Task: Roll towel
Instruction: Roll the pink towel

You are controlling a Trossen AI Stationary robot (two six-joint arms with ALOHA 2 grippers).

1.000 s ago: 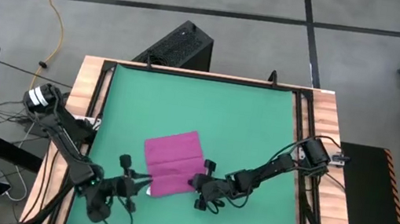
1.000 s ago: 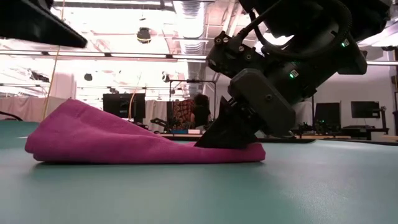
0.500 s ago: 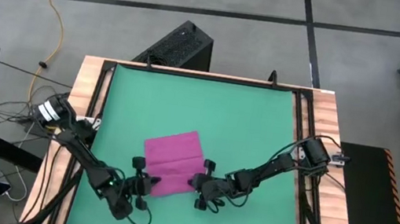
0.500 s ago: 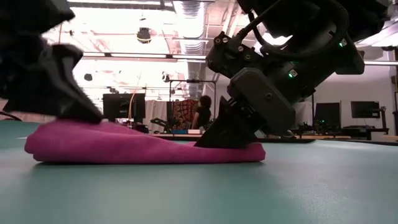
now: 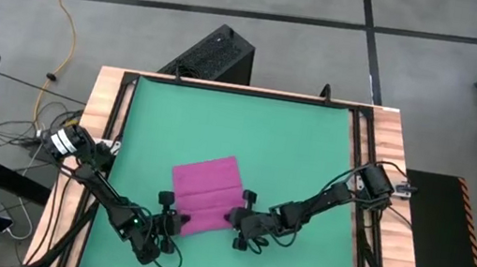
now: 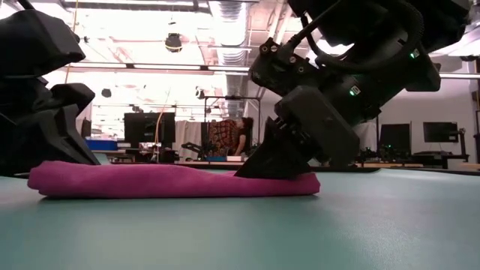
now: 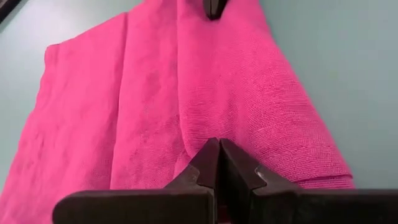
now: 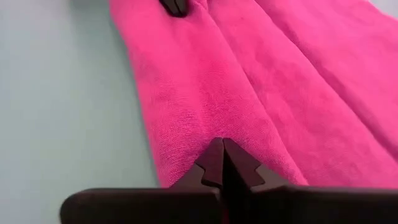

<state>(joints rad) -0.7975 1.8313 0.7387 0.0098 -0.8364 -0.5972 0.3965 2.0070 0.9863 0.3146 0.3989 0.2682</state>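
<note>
The magenta-pink towel (image 5: 204,193) lies flat on the green mat (image 5: 293,151), in the near middle, with a thicker folded band along its near edge (image 6: 165,181). My left gripper (image 5: 178,220) is shut, its tips down on the band's left end (image 7: 219,146). My right gripper (image 5: 232,216) is shut, its tips down on the band's right end (image 8: 219,144). Each wrist view shows the other gripper's tip farther along the band, the right one in the left wrist view (image 7: 213,7) and the left one in the right wrist view (image 8: 177,6). My left gripper presses its shut fingertips (image 7: 208,158) down on the top of the towel's near band, at its left end (image 7: 186,130). The fingers slant down from the near left. The towel lies flat on the mat under them; a crease runs from the tips. My right gripper presses its shut fingertips (image 6: 262,166) down on the top of the near band, at its right end (image 8: 205,118). The fingers slant down from the near right. The cloth stays on the mat, with creases running from the tips.
The mat's bare green surface stretches far and right of the towel (image 5: 315,126). Wooden table rims run along the left side (image 5: 101,132) and the right side (image 5: 388,146). A black box (image 5: 217,55) stands on the floor beyond the far edge.
My left gripper has come straight down on the towel's left end. The towel's left part, which stood up in a hump, is now pressed flat. My right gripper has kept still on the right end.
</note>
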